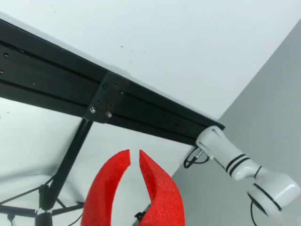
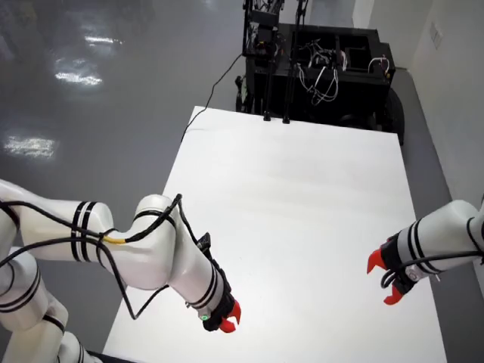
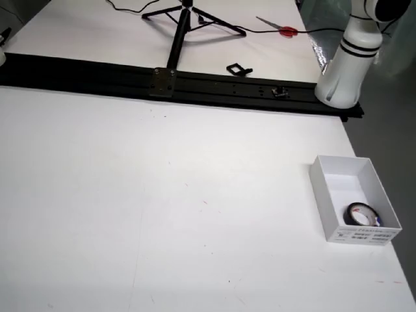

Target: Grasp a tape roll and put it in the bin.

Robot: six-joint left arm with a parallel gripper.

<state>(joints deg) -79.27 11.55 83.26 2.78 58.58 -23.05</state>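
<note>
A black tape roll (image 3: 362, 214) lies flat inside the white open box bin (image 3: 325, 195), in its near right corner, in the view across the table. No gripper shows in that view. In the view that rides on the gripper, my gripper (image 1: 135, 152) has its two red curved fingers a narrow gap apart with nothing between them. It points at the black rail. From above, my gripper (image 2: 231, 318) hangs over the near left part of the white table (image 2: 302, 197), empty. The bin and the roll do not show from above.
A black rail (image 3: 195, 83) runs along the table's far edge, with a white arm base (image 3: 341, 81) at its right end and a tripod (image 3: 182, 26) behind. From above, a second arm's red gripper (image 2: 382, 280) hangs wide apart at the right. A black cart (image 2: 325, 60) stands beyond the table.
</note>
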